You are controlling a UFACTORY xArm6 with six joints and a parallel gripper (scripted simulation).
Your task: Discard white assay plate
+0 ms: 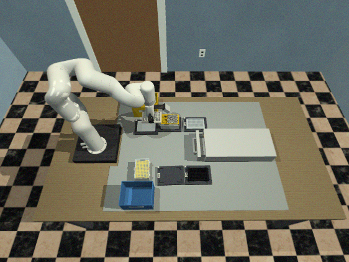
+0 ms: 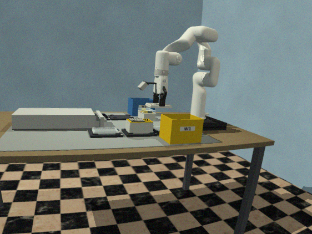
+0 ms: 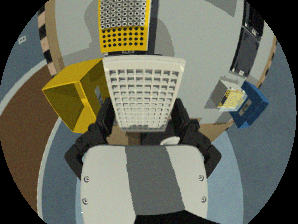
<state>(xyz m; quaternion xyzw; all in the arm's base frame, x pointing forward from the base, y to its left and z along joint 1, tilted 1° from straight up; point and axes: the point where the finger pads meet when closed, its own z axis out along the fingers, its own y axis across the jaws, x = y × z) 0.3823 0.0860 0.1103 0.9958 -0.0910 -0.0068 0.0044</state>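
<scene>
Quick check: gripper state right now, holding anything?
Gripper: shut on the white 96-well plate, carried in the air near the yellow bin W1, not yet released.

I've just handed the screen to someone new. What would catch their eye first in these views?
Probably the white arm arching over the bench with its gripper shut on the white 96-well plate, held level in the air. Next, the bright yellow bin W1 at the bench's near edge in the exterior view, just below and beside the carried plate. Then the long pale cooler mid-bench and the blue bin at the opposite edge.
</scene>
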